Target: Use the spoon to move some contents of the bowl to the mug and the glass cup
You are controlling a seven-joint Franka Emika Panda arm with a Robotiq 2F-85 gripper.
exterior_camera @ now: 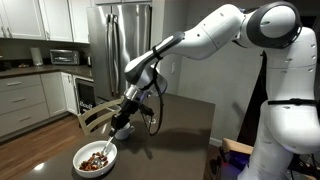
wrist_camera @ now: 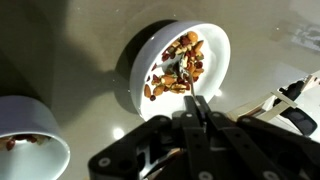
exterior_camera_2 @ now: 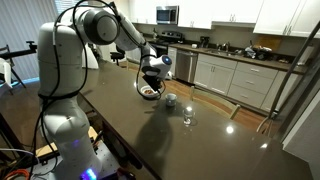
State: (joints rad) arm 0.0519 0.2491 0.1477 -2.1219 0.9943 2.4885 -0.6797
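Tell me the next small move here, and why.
Probably lift the spoon level, just clear of the bowl. The gripper looks shut on its handle and hangs above the bowl, with the spoon's tip sitting among the brown pieces, so a load seems ready. The mug stands right beside the bowl; the glass is beyond the mug.

The contents (wrist_camera: 178, 76) lie in the bowl (wrist_camera: 220, 52); the mug (exterior_camera_2: 171, 99) stands between bowl and glass cup (exterior_camera_2: 187, 117).
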